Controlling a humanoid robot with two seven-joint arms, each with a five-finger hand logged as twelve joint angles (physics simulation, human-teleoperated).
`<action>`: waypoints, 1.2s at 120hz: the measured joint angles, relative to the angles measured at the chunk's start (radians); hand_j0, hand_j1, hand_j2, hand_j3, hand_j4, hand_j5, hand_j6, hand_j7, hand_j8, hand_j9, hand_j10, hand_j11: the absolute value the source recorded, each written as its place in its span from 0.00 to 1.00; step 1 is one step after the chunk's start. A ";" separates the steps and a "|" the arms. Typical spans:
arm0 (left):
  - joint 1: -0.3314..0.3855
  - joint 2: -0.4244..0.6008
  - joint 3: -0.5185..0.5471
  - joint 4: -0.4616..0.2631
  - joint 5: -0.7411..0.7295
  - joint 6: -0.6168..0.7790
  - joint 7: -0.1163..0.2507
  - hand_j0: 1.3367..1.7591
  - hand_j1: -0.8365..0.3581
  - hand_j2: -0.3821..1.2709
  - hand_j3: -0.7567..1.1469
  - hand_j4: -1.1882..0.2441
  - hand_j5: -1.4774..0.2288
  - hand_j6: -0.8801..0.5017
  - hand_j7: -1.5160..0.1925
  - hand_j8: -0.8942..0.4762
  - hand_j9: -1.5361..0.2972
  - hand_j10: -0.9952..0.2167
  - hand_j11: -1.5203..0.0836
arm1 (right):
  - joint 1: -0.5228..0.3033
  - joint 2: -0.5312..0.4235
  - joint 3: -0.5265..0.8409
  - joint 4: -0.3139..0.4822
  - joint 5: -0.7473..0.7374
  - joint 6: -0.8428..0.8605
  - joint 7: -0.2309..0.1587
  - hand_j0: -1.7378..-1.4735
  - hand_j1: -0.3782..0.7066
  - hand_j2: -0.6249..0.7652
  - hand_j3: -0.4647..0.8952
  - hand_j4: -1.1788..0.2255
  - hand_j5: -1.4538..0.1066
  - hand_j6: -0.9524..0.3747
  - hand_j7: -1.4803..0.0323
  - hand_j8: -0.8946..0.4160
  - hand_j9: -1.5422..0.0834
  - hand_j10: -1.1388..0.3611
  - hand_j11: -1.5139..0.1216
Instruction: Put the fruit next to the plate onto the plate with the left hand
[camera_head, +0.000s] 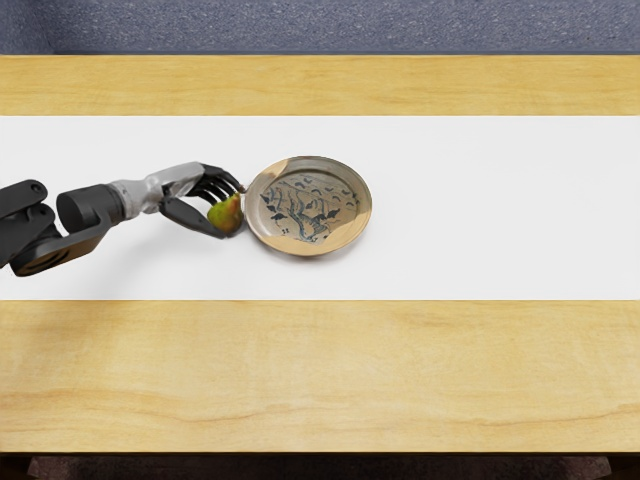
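- As its arm enters from the left, the left hand hangs over the table.
- Its fingers curl round the fruit, gripping it.
- Fruit is just beside the plate, left of its rim.

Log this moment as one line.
left hand: shut on fruit | fruit: beside plate, not on it | right hand: not in view

Much of the fruit shows between the thumb and curled fingers of the left hand, yellow-green and reddish, and what kind it is, a pear by its shape. Can't tell if it touches the plate or sits off the table. The left arm gets chopped by the picture's left edge.
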 joint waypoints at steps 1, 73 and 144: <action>0.000 0.000 0.000 0.001 0.000 0.000 0.000 0.76 0.53 0.29 0.40 0.50 0.51 0.29 0.54 0.31 0.51 0.43 0.57 | 0.000 0.000 0.000 0.000 0.000 0.000 0.000 0.30 0.06 0.44 0.34 0.82 0.90 0.69 0.95 0.66 0.92 0.74 0.90; -0.008 -0.004 0.034 0.013 -0.002 -0.039 0.001 0.75 0.50 0.45 0.40 0.31 0.33 0.22 0.35 0.31 0.32 0.34 0.34 | -0.002 0.000 0.000 0.003 0.000 0.000 0.000 0.30 0.06 0.44 0.34 0.82 0.90 0.69 0.95 0.66 0.92 0.74 0.90; -0.043 0.083 0.029 -0.064 -0.013 -0.091 0.019 0.75 0.50 0.49 0.40 0.37 0.22 0.28 0.27 0.35 0.25 0.36 0.27 | -0.006 0.000 0.000 0.007 0.000 0.000 0.000 0.30 0.06 0.44 0.34 0.82 0.90 0.69 0.95 0.66 0.92 0.74 0.90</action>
